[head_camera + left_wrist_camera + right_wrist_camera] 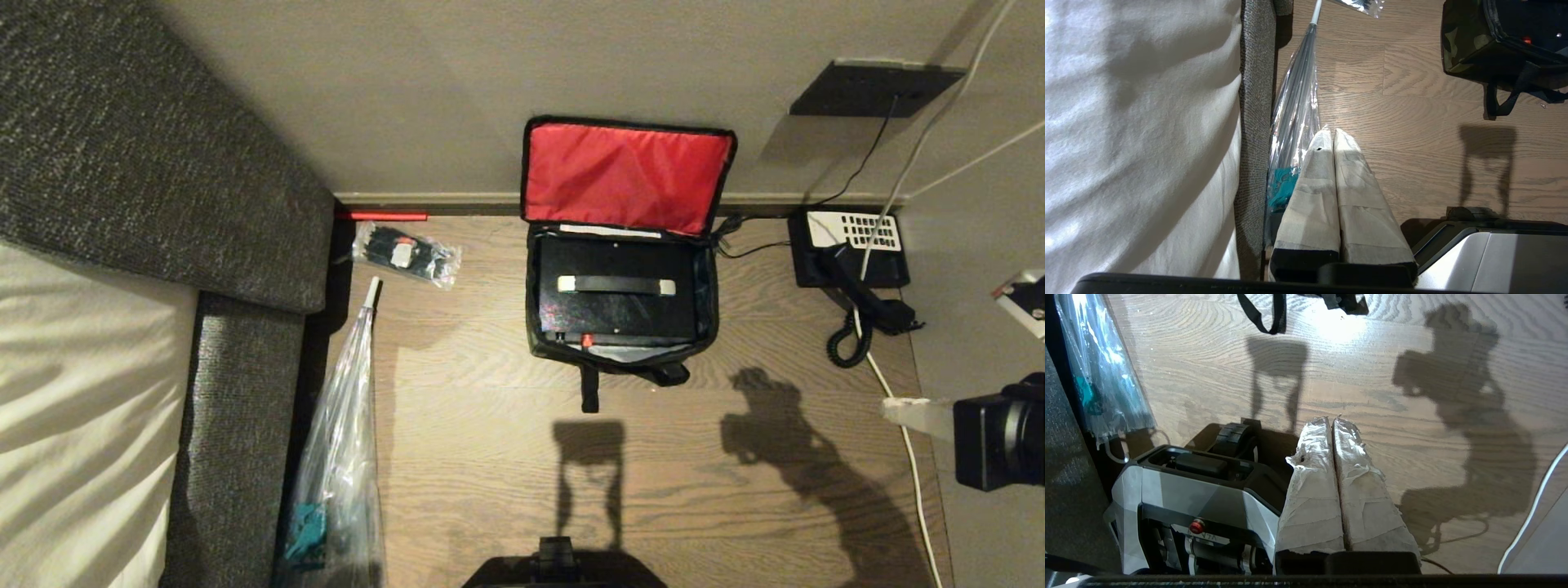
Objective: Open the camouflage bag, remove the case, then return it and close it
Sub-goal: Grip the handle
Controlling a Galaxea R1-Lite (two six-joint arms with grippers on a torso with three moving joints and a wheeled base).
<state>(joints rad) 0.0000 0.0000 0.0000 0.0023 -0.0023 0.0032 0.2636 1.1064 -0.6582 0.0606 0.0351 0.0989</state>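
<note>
Red-lined camouflage bag point(624, 245) gapes, case point(616, 298) inside; clenched, empty right hand point(1333, 421) could snag the dangling strap point(589, 390).

1. A brown wood-grain plank floor point(490, 457) is stretching across the room, catching a bright patch of light and dark shadows.
2. A plain beige wall point(408, 90) is rising at the far side, with a pale skirting strip point(424, 198) running along its foot.
3. A dark grey woven-fabric sofa point(122, 155) is filling the left, with white crumpled bedding point(73, 408) lying on it.
</note>
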